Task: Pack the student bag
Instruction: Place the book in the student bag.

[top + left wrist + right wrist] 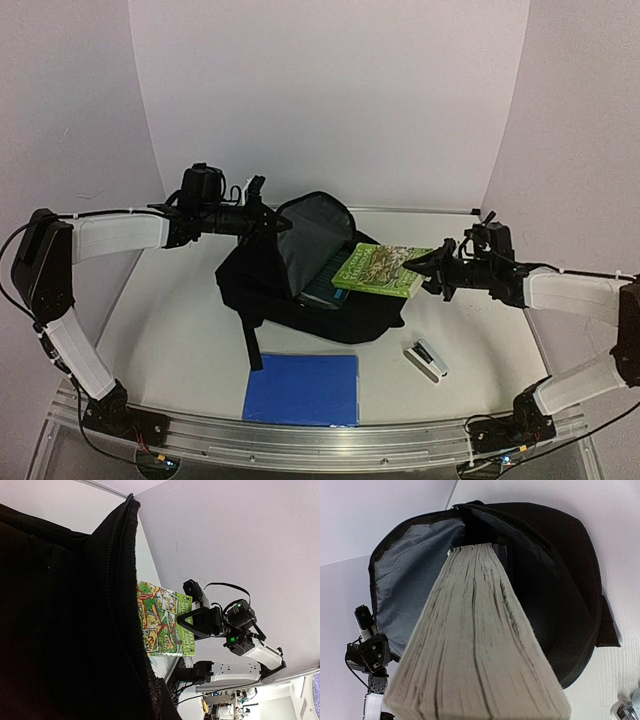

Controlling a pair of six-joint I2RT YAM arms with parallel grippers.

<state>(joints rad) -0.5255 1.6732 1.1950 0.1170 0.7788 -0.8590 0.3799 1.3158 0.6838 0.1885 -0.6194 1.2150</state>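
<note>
student bag (250,285) open, green book (380,268) halfway in; left jaws tight on rim, right jaws on book

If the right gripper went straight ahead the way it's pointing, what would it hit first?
The right gripper grips the book and points into the open bag. Going straight on, the book's leading end would probably meet the grey lining first, though how deep it sits is hard to judge.
</note>
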